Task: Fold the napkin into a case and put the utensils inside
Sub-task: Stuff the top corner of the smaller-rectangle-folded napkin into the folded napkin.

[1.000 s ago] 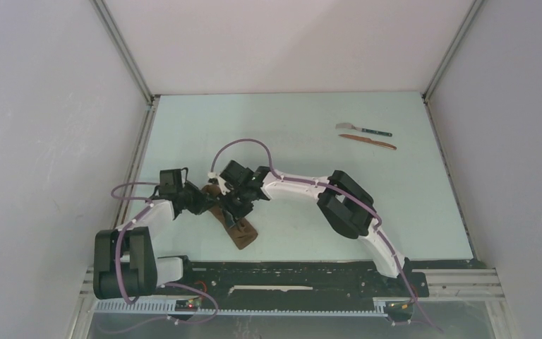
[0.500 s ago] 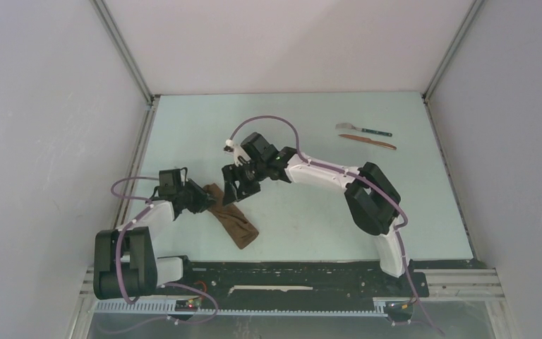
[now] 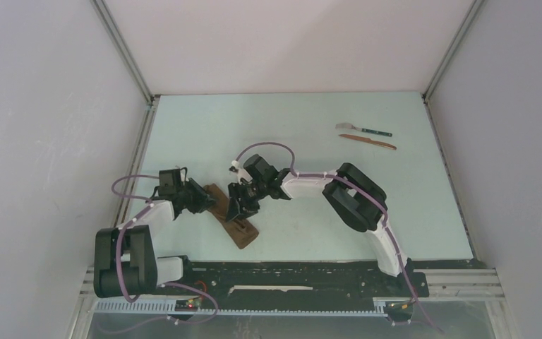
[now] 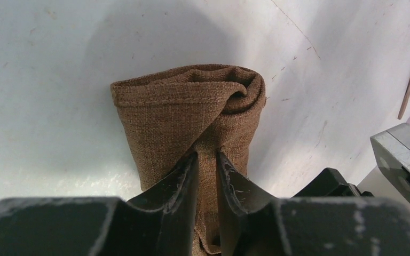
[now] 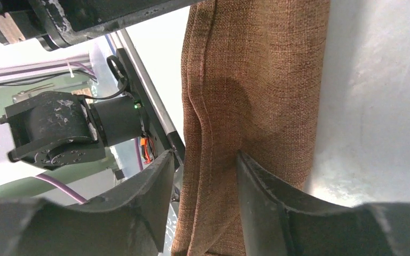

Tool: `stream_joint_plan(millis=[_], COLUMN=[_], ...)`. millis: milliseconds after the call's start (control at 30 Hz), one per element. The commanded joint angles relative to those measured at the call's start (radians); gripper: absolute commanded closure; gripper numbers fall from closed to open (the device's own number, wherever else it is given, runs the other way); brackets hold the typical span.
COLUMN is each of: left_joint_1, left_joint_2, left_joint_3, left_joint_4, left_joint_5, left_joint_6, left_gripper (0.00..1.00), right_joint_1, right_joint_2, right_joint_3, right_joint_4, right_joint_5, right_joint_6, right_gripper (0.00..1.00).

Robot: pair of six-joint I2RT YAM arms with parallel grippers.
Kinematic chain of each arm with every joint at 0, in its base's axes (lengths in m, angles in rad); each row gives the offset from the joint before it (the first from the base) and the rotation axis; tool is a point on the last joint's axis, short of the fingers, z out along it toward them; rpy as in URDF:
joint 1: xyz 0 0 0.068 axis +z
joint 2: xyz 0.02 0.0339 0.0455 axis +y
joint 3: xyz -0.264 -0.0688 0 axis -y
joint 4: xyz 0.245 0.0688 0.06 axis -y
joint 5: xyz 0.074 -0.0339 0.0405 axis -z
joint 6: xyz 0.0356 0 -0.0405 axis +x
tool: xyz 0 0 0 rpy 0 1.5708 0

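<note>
The dark-brown napkin [image 3: 240, 229] lies folded into a narrow oblong case, slanting from upper left to lower right near the front of the table. My left gripper [image 3: 208, 203] is at its far-left end. In the left wrist view the left gripper [image 4: 207, 156] is slightly open over the napkin [image 4: 187, 106]. My right gripper [image 3: 239, 210] is over the napkin's middle. In the right wrist view the right gripper [image 5: 205, 156] is open astride the napkin's [image 5: 256, 69] hemmed edge. The two utensils, a teal-handled one [image 3: 364, 130] and a reddish-brown stick [image 3: 367, 140], lie side by side at the back right.
Grey walls enclose the pale table [image 3: 303, 120] on three sides. A black rail [image 3: 289, 272] with the arm bases runs along the near edge. The right arm's elbow [image 3: 356, 198] rises over the table's right-centre. Purple cables loop off both wrists.
The right gripper lifted off the napkin toward the back, then came down again on its middle. The left gripper stayed at the napkin's far end.
</note>
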Motion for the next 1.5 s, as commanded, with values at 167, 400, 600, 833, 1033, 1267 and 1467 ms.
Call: stream_joint_plan(millis=[167, 400, 600, 833, 1033, 1267, 1467], left_joint_1=[0.01, 0.011, 0.011, -0.004, -0.022, -0.022, -0.021], left_joint_2=[0.018, 0.0, -0.019, -0.163, -0.254, -0.058, 0.055], left_joint_3=[0.0, -0.001, 0.029, 0.067, -0.045, -0.046, -0.035], left_joint_4=[0.019, 0.015, -0.008, -0.098, -0.108, 0.015, 0.088], left_joint_5=[-0.008, -0.003, 0.016, 0.102, 0.083, 0.062, 0.039], left_joint_6=[0.039, 0.034, 0.047, 0.045, -0.008, 0.007, 0.014], left_gripper=[0.72, 0.71, 0.69, 0.62, 0.73, 0.87, 0.88], right_joint_1=[0.019, 0.032, 0.052, 0.046, 0.033, 0.056, 0.178], right_joint_2=[-0.086, -0.029, 0.003, 0.037, 0.016, -0.099, -0.183], right_joint_3=[0.08, 0.106, 0.009, -0.021, -0.02, 0.035, 0.04], right_joint_4=[-0.074, -0.042, 0.09, 0.083, 0.066, -0.108, -0.216], right_joint_5=[0.055, 0.032, -0.01, 0.036, 0.057, 0.14, 0.354], right_joint_6=[-0.107, -0.079, -0.026, -0.04, -0.056, -0.176, -0.423], right_gripper=[0.34, 0.33, 0.43, 0.6, 0.59, 0.49, 0.35])
